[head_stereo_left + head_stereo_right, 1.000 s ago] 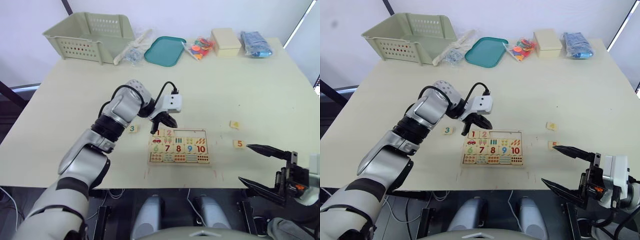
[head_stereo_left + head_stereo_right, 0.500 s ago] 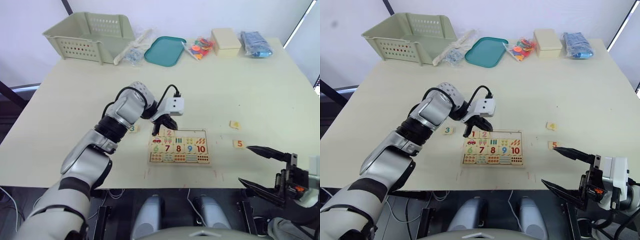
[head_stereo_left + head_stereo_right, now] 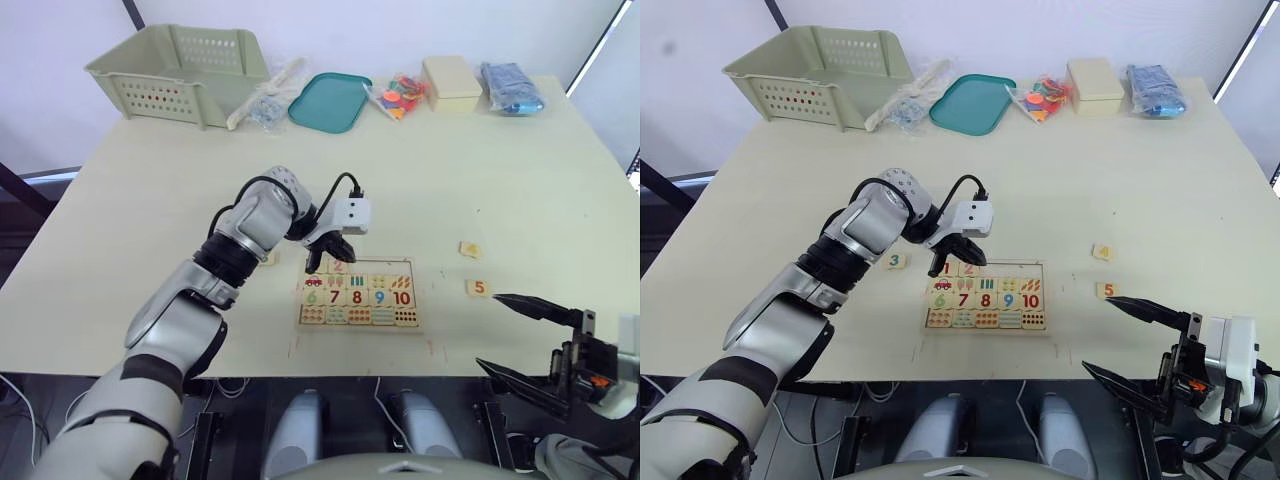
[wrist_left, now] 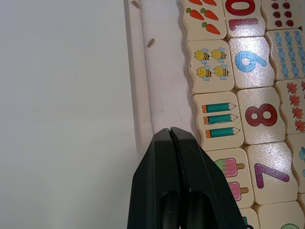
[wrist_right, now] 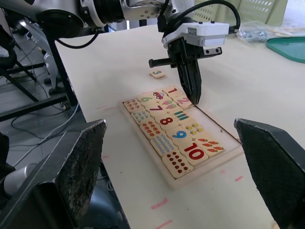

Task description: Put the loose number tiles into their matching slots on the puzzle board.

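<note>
Three tiles lie loose on the table: the 3 [image 3: 897, 260] left of centre, the 4 [image 3: 1102, 252] and the 5 [image 3: 1107, 290] right of centre. Tiles 1 and 2 [image 5: 183, 100] already sit in the board [image 3: 357, 324], which lies at mid-frame; slots [image 4: 167, 76] three to five are bare.

My left gripper [image 4: 170, 136] is pressed shut on nothing, its tips over the top row just past the 2. My right gripper [image 3: 520, 337] hangs wide open and empty at lower right, near the 5 but apart from it.

As I judge it, the risk is this: closed tips this low could catch the 2 or the pencil tile [image 4: 219, 118] beside them and nudge one out of its seat. Reaching for the 3, my forearm could sweep it along the table. A tilted tile would jam on the rim.

Readable writing: digits 1, 2 and 6 to 10 on the board, and 3, 4, 5 on the loose tiles; no brand
</note>
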You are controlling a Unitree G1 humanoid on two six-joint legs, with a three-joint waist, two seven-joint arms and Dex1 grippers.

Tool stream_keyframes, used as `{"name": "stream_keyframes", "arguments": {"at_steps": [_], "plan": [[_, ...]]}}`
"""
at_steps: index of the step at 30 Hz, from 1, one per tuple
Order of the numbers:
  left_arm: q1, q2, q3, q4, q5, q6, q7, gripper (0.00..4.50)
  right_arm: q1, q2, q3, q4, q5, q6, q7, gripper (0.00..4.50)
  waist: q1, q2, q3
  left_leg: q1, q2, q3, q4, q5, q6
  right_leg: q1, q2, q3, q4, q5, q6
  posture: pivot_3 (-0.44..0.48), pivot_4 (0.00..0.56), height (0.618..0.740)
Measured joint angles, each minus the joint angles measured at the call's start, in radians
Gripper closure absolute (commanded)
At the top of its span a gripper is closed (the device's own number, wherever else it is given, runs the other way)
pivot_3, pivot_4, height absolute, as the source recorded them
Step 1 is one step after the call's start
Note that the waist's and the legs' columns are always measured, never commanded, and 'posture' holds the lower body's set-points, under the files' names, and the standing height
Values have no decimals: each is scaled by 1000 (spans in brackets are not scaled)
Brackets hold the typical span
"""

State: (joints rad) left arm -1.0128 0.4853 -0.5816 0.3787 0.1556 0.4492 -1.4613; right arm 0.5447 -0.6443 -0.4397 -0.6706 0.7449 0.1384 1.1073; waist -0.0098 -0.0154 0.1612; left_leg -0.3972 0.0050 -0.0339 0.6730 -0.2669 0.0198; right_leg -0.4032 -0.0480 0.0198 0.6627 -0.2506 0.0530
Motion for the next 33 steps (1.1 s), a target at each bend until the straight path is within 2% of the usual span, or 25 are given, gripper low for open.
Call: {"name": "stream_keyframes", "arguments": {"at_steps": [33], "plan": [[1,2,-17,3,30,-3,-9,4480,18,7,0,-20,0,-13,-6,0,0,0,0,0,0,0,0,0,0,0,0,0,0,0,0,0,150,740]]}}
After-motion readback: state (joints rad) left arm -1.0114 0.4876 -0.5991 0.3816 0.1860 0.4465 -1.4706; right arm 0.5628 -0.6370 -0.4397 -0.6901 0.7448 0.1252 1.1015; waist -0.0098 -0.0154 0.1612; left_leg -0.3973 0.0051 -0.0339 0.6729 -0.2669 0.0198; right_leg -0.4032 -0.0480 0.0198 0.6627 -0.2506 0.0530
